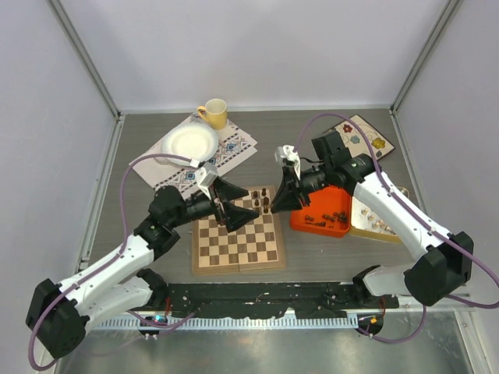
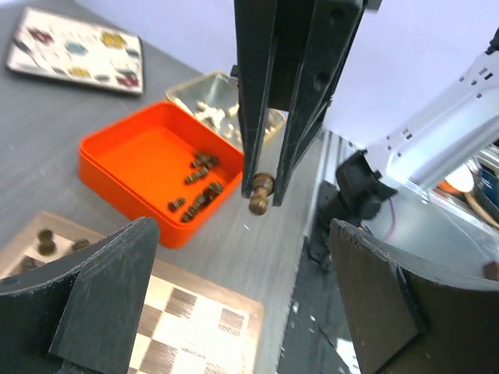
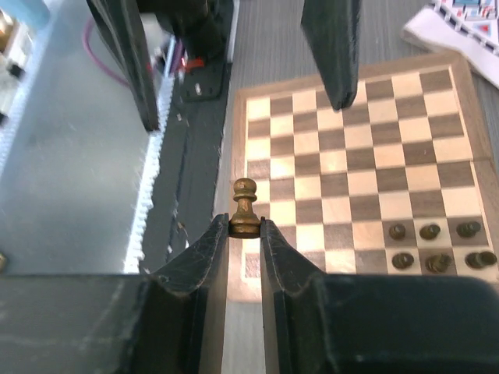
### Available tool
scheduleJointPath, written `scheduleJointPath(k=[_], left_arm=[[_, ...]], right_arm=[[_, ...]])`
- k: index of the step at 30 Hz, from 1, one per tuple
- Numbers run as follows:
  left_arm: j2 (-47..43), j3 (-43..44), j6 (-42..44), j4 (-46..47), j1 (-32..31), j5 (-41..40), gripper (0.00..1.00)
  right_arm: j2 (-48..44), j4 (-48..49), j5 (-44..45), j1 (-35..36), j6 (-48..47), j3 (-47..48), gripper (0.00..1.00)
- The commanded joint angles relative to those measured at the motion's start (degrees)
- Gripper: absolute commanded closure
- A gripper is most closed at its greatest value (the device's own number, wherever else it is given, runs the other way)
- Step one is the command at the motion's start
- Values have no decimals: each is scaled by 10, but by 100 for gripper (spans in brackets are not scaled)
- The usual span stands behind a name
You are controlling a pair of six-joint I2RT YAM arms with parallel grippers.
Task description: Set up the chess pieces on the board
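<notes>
In the right wrist view my right gripper [image 3: 245, 227] is shut on the base of a dark pawn [image 3: 245, 207], holding it upright above the board's [image 3: 351, 156] near-left edge. Several dark chess pieces [image 3: 435, 248] stand in two rows on the board's squares at lower right. My left gripper [image 2: 242, 312] is open wide, its fingers [image 2: 86, 304] on either side of the view, with nothing between them. The held dark pawn [image 2: 260, 193] hangs just beyond it. From above, the left gripper [image 1: 242, 210] and right gripper [image 1: 274, 204] face each other over the board [image 1: 238, 245].
An orange tray [image 1: 321, 220] with loose dark pieces [image 2: 195, 191] sits right of the board, beside a pale tray [image 1: 376, 224] of cream pieces. A floral square plate [image 1: 366, 136] lies far right. A white plate [image 1: 189, 143] and yellow mug [image 1: 214, 114] rest on a patterned cloth [image 1: 230, 152].
</notes>
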Motion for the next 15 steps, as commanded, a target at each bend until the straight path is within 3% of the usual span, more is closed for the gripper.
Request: scheduleJointPath(k=[1, 5, 10, 15], left_arm=[[-17, -65, 21, 272, 0, -59, 5], [-3, -69, 102, 319, 0, 14, 5], [12, -48, 129, 345, 0, 48, 5], [24, -39, 111, 349, 0, 69, 14]], right_arm=[[-7, 146, -65, -2, 213, 43, 99], [-1, 248, -84, 4, 348, 44, 99], [1, 250, -81, 13, 358, 48, 99], [1, 273, -92, 14, 392, 52, 99]])
